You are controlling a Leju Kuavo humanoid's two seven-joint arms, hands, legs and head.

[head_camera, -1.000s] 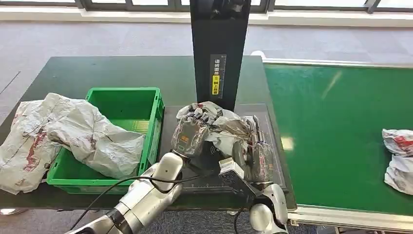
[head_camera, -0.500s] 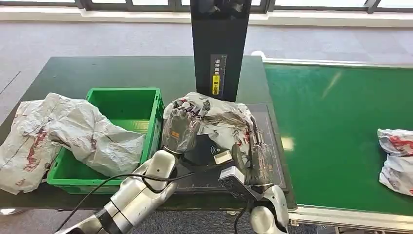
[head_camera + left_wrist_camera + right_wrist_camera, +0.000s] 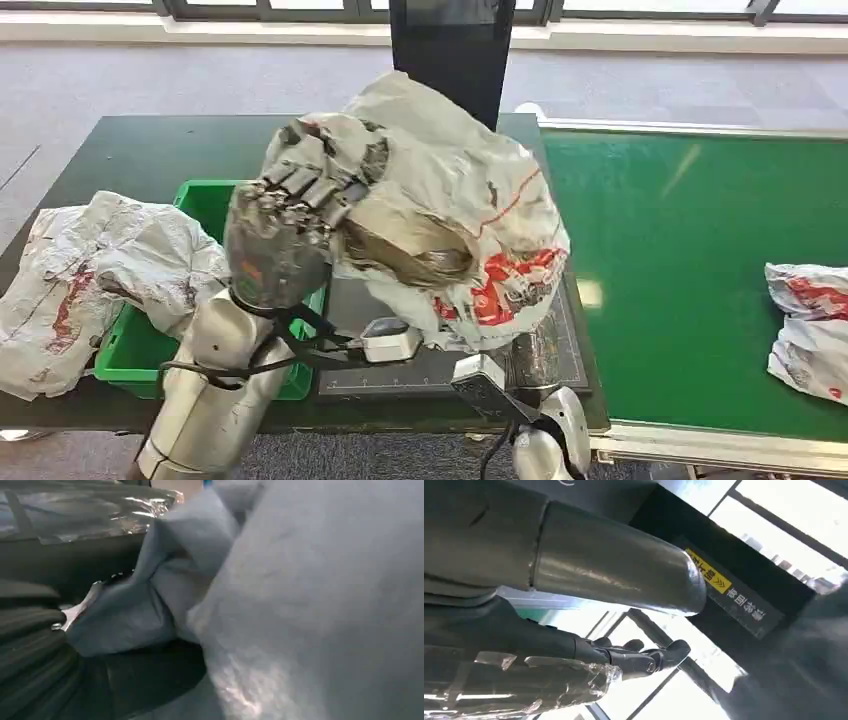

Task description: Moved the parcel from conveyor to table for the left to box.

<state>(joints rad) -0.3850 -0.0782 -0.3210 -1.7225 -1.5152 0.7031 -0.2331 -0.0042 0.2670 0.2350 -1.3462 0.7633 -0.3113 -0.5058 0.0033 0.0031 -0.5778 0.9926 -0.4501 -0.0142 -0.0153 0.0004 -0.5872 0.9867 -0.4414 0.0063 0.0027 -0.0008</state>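
The parcel (image 3: pixel 450 210) was gripped aloft by the left hand (image 3: pixel 285 235), hiding the right hand (image 3: pixel 574 625), whose fingers (image 3: pixel 659 657) were seen loosely extended, empty.

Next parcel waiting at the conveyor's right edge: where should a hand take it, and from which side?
Judging by the head view, grip the parcel on its puffed, crumpled upper folds, coming from above on the side nearest the robot; the soft bag lies flat on the conveyor, part out of frame.
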